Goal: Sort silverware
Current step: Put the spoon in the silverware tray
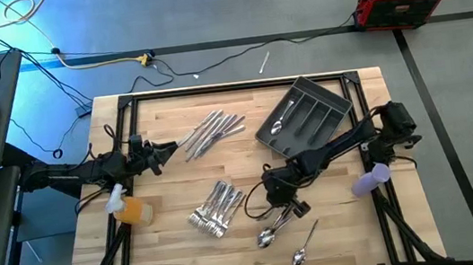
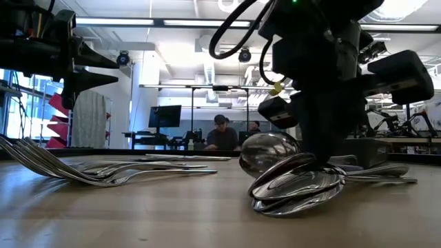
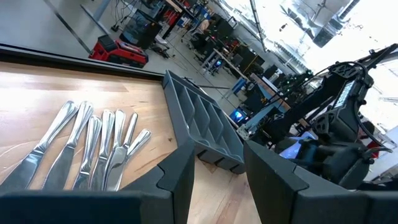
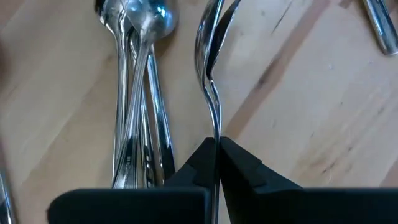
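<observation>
Two slim shiny spoons (image 4: 213, 81) edge-up between right gripper (image 4: 217, 151) fingers.

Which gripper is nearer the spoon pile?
Right. The right gripper sits right beside the spoon pile, pinching two spoons; the left gripper hovers far off by the knives.

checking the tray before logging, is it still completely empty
No, one spoon already lies in a slot of the grey tray, seen from above.
</observation>
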